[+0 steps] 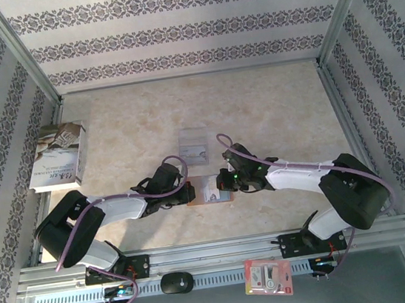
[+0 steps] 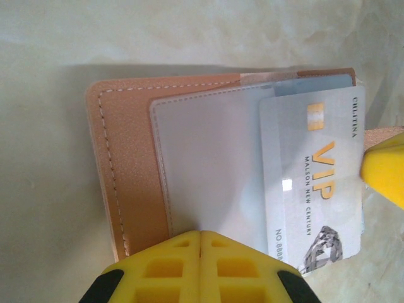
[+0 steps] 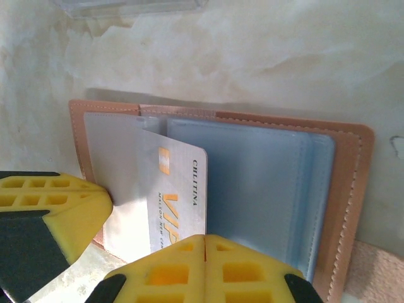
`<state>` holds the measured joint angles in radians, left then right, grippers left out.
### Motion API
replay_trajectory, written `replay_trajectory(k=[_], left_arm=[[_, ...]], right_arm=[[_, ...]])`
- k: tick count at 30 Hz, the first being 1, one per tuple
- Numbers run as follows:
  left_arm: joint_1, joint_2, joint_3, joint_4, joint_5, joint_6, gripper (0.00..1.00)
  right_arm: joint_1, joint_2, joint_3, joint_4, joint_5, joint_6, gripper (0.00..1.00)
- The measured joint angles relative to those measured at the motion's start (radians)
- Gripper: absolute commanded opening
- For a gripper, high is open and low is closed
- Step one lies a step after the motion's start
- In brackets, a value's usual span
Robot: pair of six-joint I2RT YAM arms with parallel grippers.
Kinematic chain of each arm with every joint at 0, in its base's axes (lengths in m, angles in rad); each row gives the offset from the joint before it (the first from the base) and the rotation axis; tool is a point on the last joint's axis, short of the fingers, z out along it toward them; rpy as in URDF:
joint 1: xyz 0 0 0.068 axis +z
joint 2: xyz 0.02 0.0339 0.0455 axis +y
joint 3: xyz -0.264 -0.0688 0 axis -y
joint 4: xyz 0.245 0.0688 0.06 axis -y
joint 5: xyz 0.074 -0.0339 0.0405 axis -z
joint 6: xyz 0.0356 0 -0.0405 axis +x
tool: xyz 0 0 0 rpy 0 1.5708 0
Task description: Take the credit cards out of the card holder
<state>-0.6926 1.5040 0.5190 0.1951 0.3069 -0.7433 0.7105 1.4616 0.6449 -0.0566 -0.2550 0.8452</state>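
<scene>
Yellow right fingers (image 3: pixel 240 252), pressed together, touch 1 credit card (image 3: pixel 177 189) half out of the card holder (image 3: pixel 347 177); left fingers (image 2: pixel 170 249) likewise closed; removal looks unfinished.

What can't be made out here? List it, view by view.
Left wrist: the number on the credit card runs under the shut left pincer.
Right wrist: that card's lower end lies under the right pincer; the top edge cuts the clear sleeve.
Top external: cover text on the book is too small.
</scene>
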Motion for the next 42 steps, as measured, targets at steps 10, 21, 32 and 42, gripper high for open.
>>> replay_trajectory(k=[10, 21, 32, 42], left_arm=[[0.0, 0.001, 0.0, 0.001, 0.001, 0.0, 0.01], [0.001, 0.001, 0.0, 0.001, 0.003, 0.0, 0.01], [0.001, 0.003, -0.002, 0.007, 0.004, 0.0, 0.01], [0.001, 0.007, -0.002, 0.016, 0.006, 0.0, 0.01]], right_arm=[[0.015, -0.029, 0.044, -0.085, 0.04, -0.016, 0.0], [0.078, -0.046, 0.091, -0.164, 0.119, -0.047, 0.0], [0.131, -0.029, 0.117, -0.179, 0.156, -0.067, 0.07], [0.132, 0.027, 0.117, -0.119, 0.096, -0.064, 0.16]])
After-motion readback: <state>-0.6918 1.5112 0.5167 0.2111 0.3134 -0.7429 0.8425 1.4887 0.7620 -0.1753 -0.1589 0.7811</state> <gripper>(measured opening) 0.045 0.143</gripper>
